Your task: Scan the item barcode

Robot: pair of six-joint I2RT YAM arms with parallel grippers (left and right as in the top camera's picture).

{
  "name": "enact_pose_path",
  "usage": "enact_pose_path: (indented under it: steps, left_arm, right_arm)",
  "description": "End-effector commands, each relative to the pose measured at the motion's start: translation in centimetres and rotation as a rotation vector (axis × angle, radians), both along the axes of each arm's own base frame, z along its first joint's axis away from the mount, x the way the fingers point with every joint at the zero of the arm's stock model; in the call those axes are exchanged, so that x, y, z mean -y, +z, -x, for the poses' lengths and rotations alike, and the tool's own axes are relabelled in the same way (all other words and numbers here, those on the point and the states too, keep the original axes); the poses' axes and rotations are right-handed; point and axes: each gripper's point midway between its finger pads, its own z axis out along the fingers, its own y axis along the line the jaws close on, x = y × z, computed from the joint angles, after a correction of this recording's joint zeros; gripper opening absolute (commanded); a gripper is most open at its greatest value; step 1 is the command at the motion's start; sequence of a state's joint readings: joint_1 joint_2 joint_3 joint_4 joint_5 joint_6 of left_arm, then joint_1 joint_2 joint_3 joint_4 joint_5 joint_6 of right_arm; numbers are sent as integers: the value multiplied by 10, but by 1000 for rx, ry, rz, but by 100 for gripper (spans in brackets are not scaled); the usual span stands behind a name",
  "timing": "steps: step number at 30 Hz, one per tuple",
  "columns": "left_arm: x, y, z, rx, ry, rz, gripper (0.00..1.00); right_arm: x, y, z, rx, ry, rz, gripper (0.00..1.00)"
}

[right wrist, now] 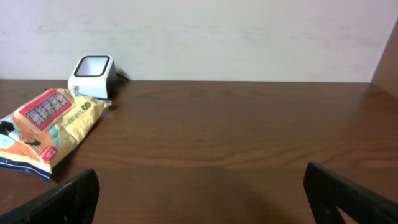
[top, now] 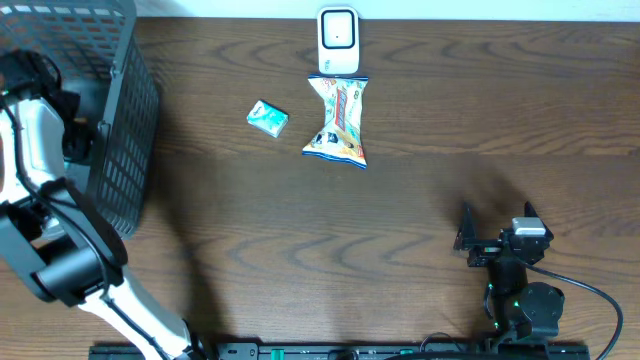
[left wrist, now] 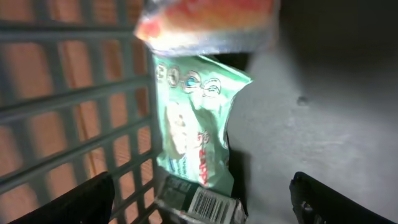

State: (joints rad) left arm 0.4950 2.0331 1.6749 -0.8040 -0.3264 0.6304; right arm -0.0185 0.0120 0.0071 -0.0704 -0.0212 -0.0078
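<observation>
My left fingers [left wrist: 74, 199] stand open inside the basket [left wrist: 68, 99] at the far-left corner of the bench [top: 400, 230]. The green packet [left wrist: 193, 143] lies below them, untouched. My right fingers [right wrist: 348, 193] are open too.

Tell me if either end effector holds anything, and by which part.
Nothing is held: the left end effector, above a green snack packet in the grey mesh basket, and the right end effector are open.
</observation>
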Motion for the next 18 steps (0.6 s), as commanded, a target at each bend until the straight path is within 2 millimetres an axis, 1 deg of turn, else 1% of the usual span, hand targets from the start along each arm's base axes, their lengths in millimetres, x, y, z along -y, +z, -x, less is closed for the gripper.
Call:
enact_pose_path:
  steps: [1,4,10,13,18]
  left_arm:
    - [-9,-18,7,-72,4,-30,88]
    - [-14,-24,1,-59,3,-42,87]
    - [-21,-26,-13,-9,5,-68,86]
    - [-23,-28,-17,6,6,-76,83]
    - [-24,-45,-18,-18,1,-65,83]
  right_arm:
    - [2,0,0,0,-11,-10,99]
    - [2,0,0,0,-11,-10,99]
    - [2,0,0,0,-11,-10,99]
    - [2,0,0,0,-11,-10,99]
    - [2,0,0,0,-11,-10,99]
